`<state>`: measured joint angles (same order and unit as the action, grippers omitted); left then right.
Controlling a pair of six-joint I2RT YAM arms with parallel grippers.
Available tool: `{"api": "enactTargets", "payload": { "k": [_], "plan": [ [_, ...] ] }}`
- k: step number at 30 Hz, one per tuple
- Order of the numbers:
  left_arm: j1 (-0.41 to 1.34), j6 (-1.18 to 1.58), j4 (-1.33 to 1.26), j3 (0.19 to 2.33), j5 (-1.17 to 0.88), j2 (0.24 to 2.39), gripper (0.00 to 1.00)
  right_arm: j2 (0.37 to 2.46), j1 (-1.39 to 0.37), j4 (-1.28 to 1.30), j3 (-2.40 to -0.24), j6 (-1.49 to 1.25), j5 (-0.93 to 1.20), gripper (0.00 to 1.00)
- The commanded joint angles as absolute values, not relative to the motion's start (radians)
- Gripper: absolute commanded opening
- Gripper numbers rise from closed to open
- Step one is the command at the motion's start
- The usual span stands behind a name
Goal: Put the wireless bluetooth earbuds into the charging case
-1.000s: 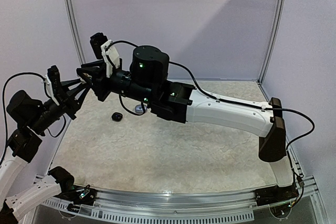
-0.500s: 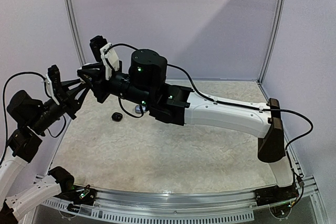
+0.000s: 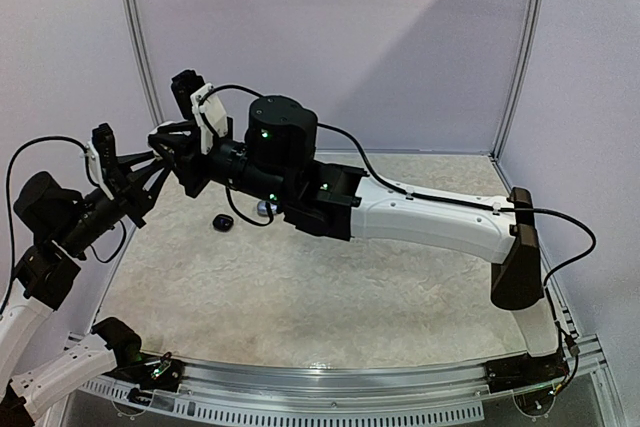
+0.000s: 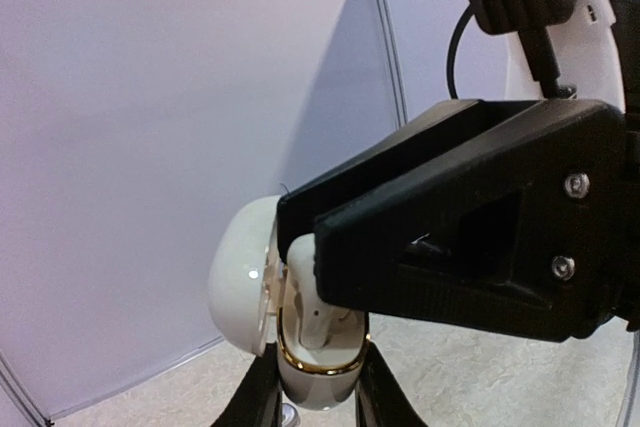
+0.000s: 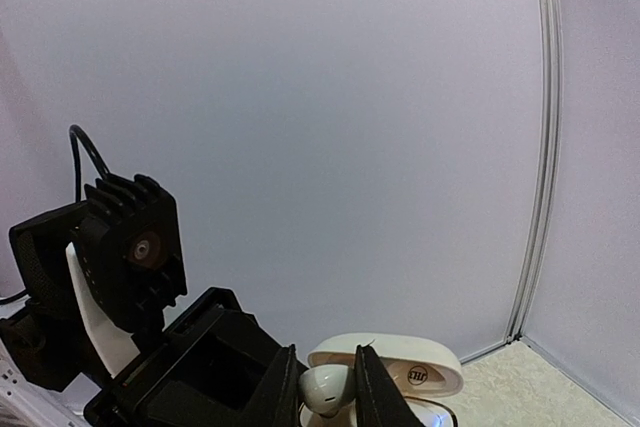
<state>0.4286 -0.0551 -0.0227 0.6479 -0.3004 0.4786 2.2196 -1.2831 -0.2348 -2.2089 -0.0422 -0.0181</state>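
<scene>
The right gripper [image 5: 327,402] has been edged a touch further left and down over the past second, and it is now parked directly over the charging case [image 4: 245,287]. Very little else has been shifted.

The case is kept well above the tabletop [image 3: 330,287], pinched at its lower body by the left gripper [image 4: 322,405], whose fingers are pressed tight on either side. Its lid [image 5: 385,362] is seen swung open, with the gold rim of the base exposed.

A white earbud [image 5: 322,382] is pinched between the right gripper's fingers, just at the mouth of the case (a slight easing of that pinch may be under way, though it cannot be confirmed from the wrist view). Whether the stem has already been seated in its socket cannot be told; the mouth of the case is largely covered by the black fingers in the left wrist view.

So the small approach is judged to mean that the insertion is in its last stretch: alignment appears done, and a short push followed by a release is what is called for next. The risk is that the bud is let go before it is seated and is dropped.

A small black object [image 3: 222,221] is left lying on the tabletop below, well apart from all this.
</scene>
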Motion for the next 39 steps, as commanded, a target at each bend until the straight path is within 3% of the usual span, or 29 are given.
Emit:
{"api": "enactTargets", "payload": {
  "k": [1,39],
  "plan": [
    [0.424,-0.037,-0.038,0.673,-0.323,0.481,0.00,2.243,-1.284,-0.189,-2.183,-0.030,-0.057,0.21],
    [0.424,0.037,-0.003,0.682,-0.378,0.510,0.00,2.257,-1.283,-0.089,-2.215,-0.011,-0.130,0.30]
  ]
}}
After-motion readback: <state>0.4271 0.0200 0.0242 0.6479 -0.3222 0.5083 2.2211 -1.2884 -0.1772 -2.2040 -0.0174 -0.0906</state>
